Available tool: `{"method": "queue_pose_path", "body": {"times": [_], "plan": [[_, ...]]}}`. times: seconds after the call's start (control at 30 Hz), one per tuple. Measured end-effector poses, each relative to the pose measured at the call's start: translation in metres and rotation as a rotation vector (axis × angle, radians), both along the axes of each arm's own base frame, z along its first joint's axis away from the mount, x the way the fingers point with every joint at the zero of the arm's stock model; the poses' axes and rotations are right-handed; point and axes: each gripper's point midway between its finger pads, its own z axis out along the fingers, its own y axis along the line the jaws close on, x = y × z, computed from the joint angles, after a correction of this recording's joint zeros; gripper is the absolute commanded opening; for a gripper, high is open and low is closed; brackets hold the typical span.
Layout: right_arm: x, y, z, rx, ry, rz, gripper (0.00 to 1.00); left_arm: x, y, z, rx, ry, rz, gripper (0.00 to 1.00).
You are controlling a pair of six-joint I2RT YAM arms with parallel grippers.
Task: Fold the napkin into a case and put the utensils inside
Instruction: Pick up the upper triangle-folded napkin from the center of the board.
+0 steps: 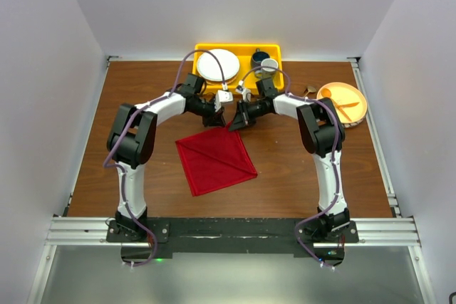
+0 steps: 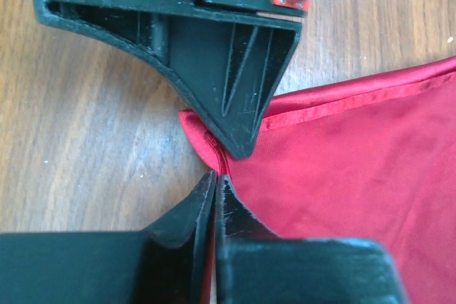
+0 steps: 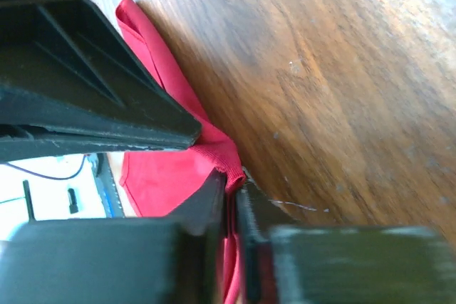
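Napkin (image 1: 217, 158): red cloth lying flat in the middle of the table (image 1: 142, 90), set cornerwise, with its far corner under both grippers; not yet folded narrow.
Left gripper (image 2: 216, 179): fingers pressed together on the edge of that far corner, with red cloth caught between them.
Right gripper (image 3: 231, 184): pinching the hem of the same corner, just beside the left pair, the two sets of tips nearly touching.
Handling: the cloth looks light, thin and limp. It would likely sag and drape when lifted, and could slip out of a shallow pinch.
Where to hold: the stitched hem and the corners look firmest, and keeping both grips taut should let a fold land straight.
Utensils: not clearly seen. A thin pale shape lies on the orange plate (image 1: 331, 92) at the right, well apart from the napkin, but it is too small to identify.
Hidden: the top view covers the pinched corner with the grippers, and it cannot be told how many layers each pinch holds.
Cut off: the wrist views show only the corner.
Behind: a yellow tray (image 1: 201, 49) with a white plate (image 1: 217, 65) and cups (image 1: 261, 56) sits near the grippers.
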Motion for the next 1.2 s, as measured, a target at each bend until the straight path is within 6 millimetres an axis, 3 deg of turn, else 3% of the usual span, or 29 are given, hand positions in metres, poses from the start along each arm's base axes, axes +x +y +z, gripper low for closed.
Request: {"method": "queue_pose_path", "body": {"times": [0.03, 0.17, 0.23, 0.33, 0.43, 0.5, 0.77, 0.93, 1.07, 1.2], "plan": [[-0.001, 0.001, 0.0, 0.002, 0.004, 0.001, 0.0, 0.0, 0.0, 0.0, 0.001, -0.003, -0.003, 0.43], [-0.008, 0.002, -0.004, -0.003, 0.015, 0.007, 0.0, -0.002, 0.011, 0.0, 0.011, 0.019, 0.006, 0.64], [-0.012, 0.002, -0.006, -0.007, 0.011, 0.018, 0.0, -0.002, 0.026, 0.002, 0.009, 0.045, 0.025, 0.69], [-0.017, 0.003, -0.003, -0.011, -0.022, 0.046, 0.0, 0.001, 0.067, 0.005, 0.0, 0.094, 0.079, 0.83], [-0.019, 0.007, 0.007, -0.006, -0.094, 0.089, 0.0, -0.002, 0.104, 0.002, 0.017, 0.142, 0.117, 0.84], [-0.02, 0.008, 0.015, -0.009, -0.148, 0.114, 0.0, -0.01, 0.116, 0.001, 0.028, 0.177, 0.117, 0.84], [-0.024, 0.013, 0.052, 0.007, -0.358, 0.205, 0.0, -0.042, 0.11, -0.009, 0.027, 0.282, 0.02, 0.84], [-0.031, 0.013, 0.058, 0.006, -0.421, 0.244, 0.0, -0.042, 0.111, -0.014, 0.029, 0.286, 0.022, 0.8], [-0.036, 0.009, 0.062, 0.005, -0.454, 0.264, 0.0, -0.044, 0.112, -0.02, 0.038, 0.295, 0.014, 0.69], [-0.039, 0.007, 0.071, 0.01, -0.489, 0.275, 0.0, -0.045, 0.115, -0.022, 0.038, 0.294, 0.007, 0.65]]}}
